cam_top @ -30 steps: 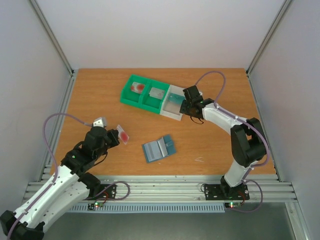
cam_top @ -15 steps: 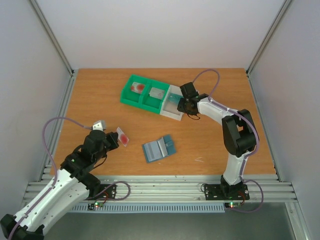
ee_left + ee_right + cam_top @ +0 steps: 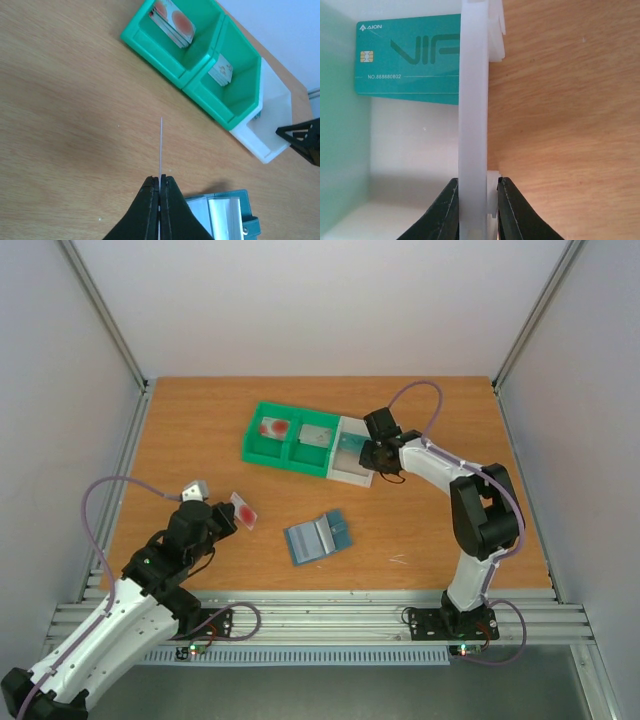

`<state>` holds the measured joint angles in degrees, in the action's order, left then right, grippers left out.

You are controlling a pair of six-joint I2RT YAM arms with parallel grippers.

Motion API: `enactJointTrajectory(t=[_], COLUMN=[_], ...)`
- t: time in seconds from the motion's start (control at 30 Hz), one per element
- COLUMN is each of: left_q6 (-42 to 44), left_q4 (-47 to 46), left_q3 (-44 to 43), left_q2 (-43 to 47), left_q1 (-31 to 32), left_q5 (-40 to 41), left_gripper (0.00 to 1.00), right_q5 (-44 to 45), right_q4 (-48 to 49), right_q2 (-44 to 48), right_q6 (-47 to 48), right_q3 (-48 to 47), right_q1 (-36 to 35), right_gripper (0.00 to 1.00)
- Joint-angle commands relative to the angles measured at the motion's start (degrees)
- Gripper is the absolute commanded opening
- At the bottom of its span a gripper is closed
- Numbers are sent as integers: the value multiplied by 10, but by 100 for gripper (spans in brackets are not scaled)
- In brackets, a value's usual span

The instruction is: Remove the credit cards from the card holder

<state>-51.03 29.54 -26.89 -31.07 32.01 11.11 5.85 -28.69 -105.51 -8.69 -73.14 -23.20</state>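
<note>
Your left arm (image 3: 150,570) sits on the near-left side of the bin tray (image 3: 285,458), well apart from it. The left jaws are pressed together on a white-and-red card (image 3: 243,510), pinching it by one short end. In the left wrist view the card (image 3: 160,150) stands on edge and shows only as a thin line running straight out from the tips.

That line is what the next move likely turns on. It points toward the tray's leftmost green compartment, which lies ahead of the jaws. The matching red-marked cards (image 3: 172,22) lean there, with a grey card (image 3: 221,70) in the compartment beside them. You would probably need to reach forward before letting go. The left arm is clearly the nearer one to that end of the tray.

The card holder (image 3: 317,537) lies open and flat on the surface (image 3: 200,420), on the tray's near side and apart from it. I cannot tell whether any card is left in its pockets.

At the tray's right end, the right jaws straddle the outer wall (image 3: 472,75) of the white compartment. One finger is inside it, the other outside, and both are tight against the plastic, so they appear to be pinching it. A teal card (image 3: 407,60) lies flat in that compartment, its long axis crossing the wall.
</note>
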Motion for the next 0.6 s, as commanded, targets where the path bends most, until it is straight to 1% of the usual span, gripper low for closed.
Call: enactJointTrajectory(t=[0.0, 0.07, 0.1, 0.2, 0.43, 0.57], left_q6=[-17, -29, -41, -68, -117, -127], left_q4=[-42, -36, -35, -42, -91, -133], left_q3=[-6, -15, -19, -27, -34, -31], left_q2=[-2, -15, -22, -43, -86, -102], left_q1=[2, 2, 1, 1, 1, 2], left_q5=[48, 69, 84, 114, 165, 171], left_gripper=[0, 0, 0, 0, 0, 0], right_q5=[-52, -52, -70, -83, -116, -117], right_q4=[-3, 0, 2, 1, 1, 0], right_q2=[41, 55, 63, 79, 96, 105], right_q6=[-8, -18, -23, -34, -65, -69], right_q3=[39, 58, 66, 84, 109, 117], right_q1=[-3, -6, -9, -16, -25, -34], right_gripper=[17, 18, 18, 19, 20, 20])
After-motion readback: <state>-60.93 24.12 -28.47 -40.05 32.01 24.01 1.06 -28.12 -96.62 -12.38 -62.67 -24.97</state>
